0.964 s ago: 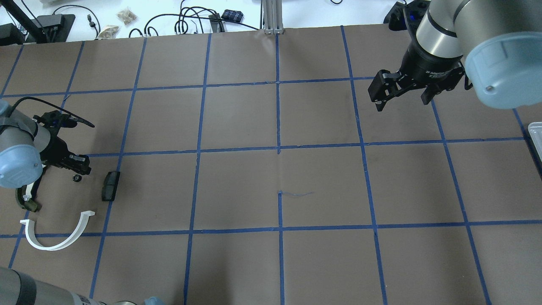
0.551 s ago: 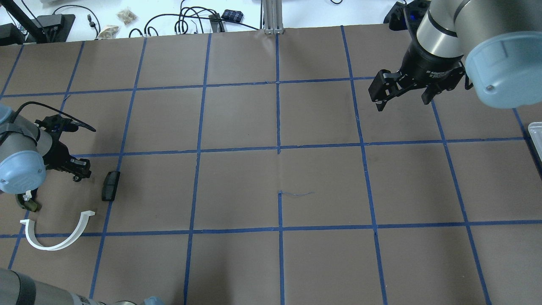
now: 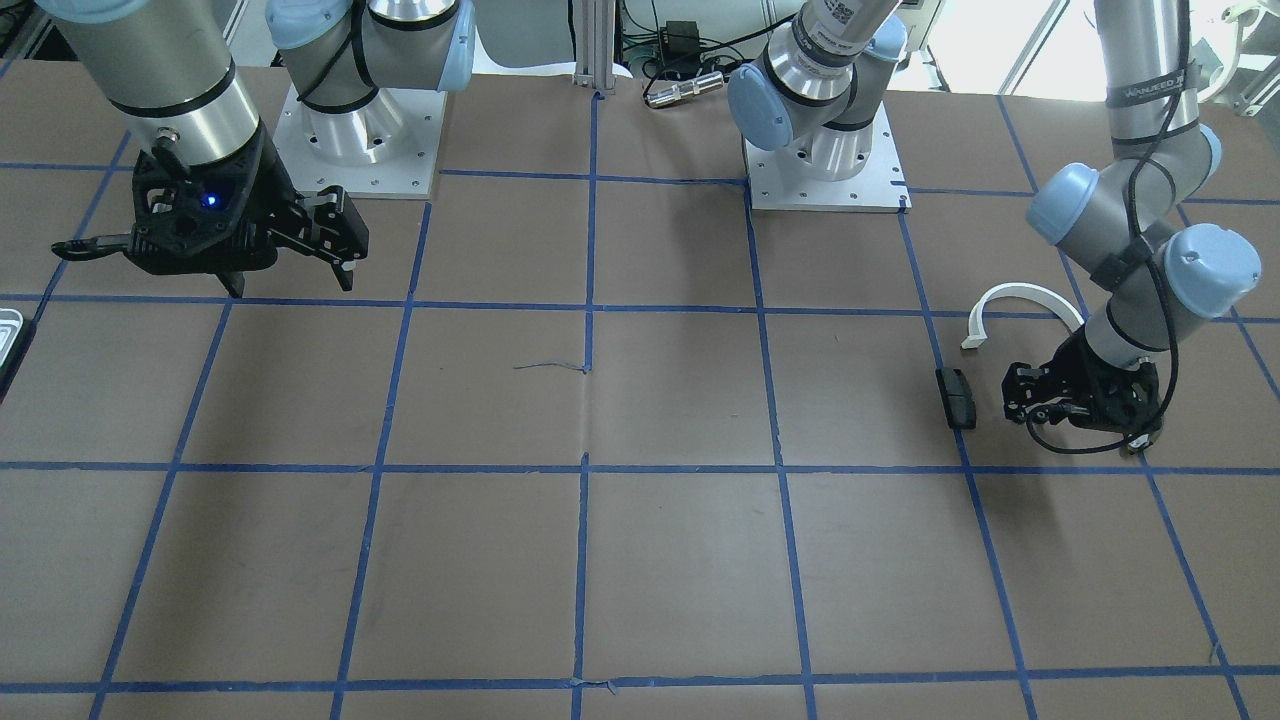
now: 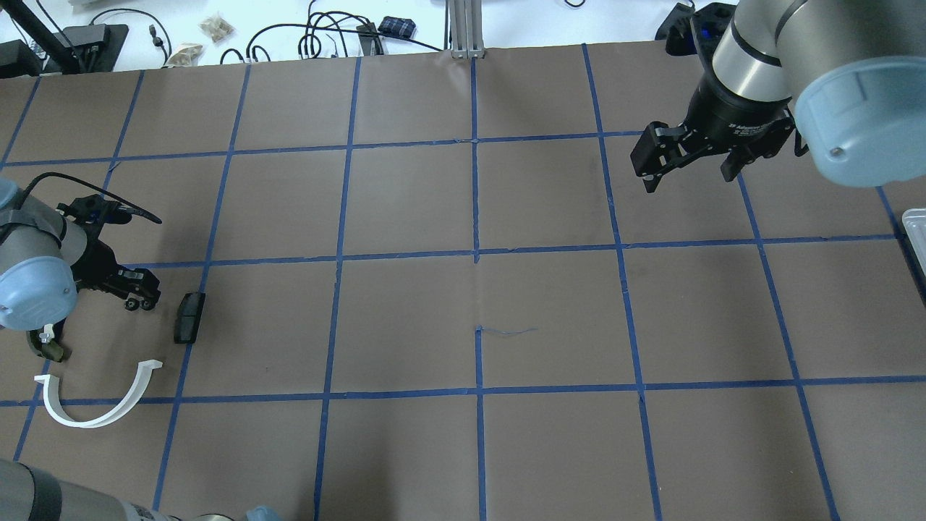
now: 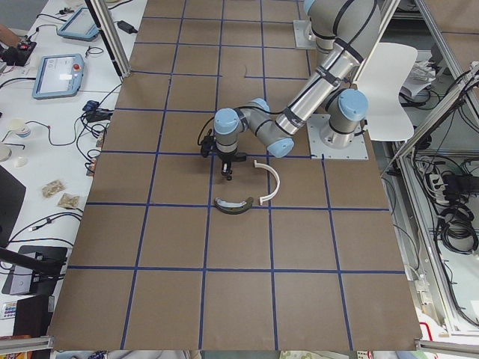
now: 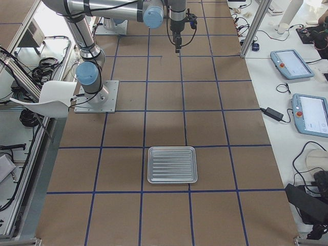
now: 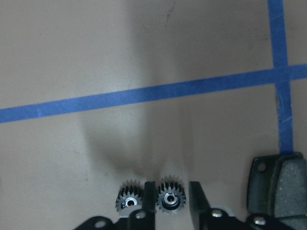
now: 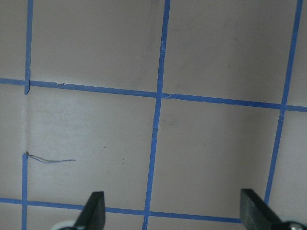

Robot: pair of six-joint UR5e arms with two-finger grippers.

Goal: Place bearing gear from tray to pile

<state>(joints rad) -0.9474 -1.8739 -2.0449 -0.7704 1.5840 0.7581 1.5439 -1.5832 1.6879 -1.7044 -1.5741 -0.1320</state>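
Observation:
In the left wrist view, my left gripper [image 7: 171, 188] sits low at the table with its fingers opening around a small black bearing gear [image 7: 169, 200]. A second gear [image 7: 128, 200] lies just outside one finger. The gripper [image 4: 139, 298] is in the pile, between the black block [image 4: 189, 316], the olive curved piece [image 4: 49, 351] and the white half-ring [image 4: 79, 422]. My right gripper [image 4: 687, 170] is open and empty, hovering high at the far right. A sliver of the silver tray [image 4: 917, 231] shows at the right edge. The exterior right view shows the whole tray [image 6: 172, 164] holding nothing.
The brown table carries a blue tape grid [image 4: 476, 257]. Cables and small gear lie on the white bench beyond the far edge [image 4: 325, 36]. The black block [image 7: 278, 187] lies close beside my left gripper.
My left gripper has shifted slightly toward the black block, close to the gear lying on the table. My right arm has barely moved.

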